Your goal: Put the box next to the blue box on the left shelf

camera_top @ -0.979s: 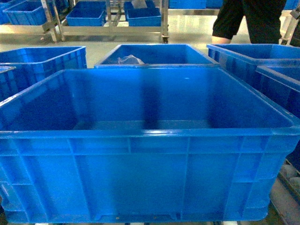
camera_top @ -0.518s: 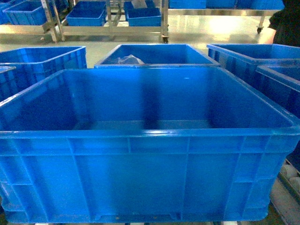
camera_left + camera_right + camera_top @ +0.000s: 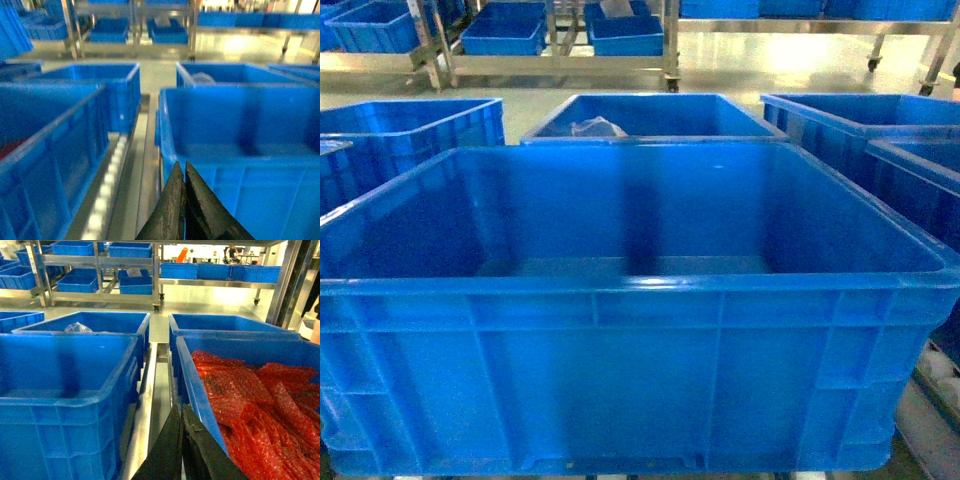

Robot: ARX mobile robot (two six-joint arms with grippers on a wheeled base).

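The box [image 3: 640,380], a large bright-blue open-top crate with ribbed walls, fills the head view and is empty. It also shows at the right of the left wrist view [image 3: 240,130] and the left of the right wrist view [image 3: 65,390]. My left gripper [image 3: 182,167] is shut on nothing, low at the box's near left corner. My right gripper [image 3: 181,410] is also shut and empty, over the gap along the box's right side. Neither gripper shows in the head view. Metal shelving [image 3: 555,65] far behind carries several blue boxes [image 3: 505,30]; I cannot tell which is the task's blue box.
Similar blue crates surround the box: one at the left [image 3: 410,125], one behind holding white plastic [image 3: 650,115], one at the right [image 3: 860,125]. A crate of red bubble-wrap bags [image 3: 260,390] stands right of the right gripper. A roller rail [image 3: 107,185] runs between crates.
A person in dark clothes at the top right of the head view has walked out of sight to the right. The box has not moved.
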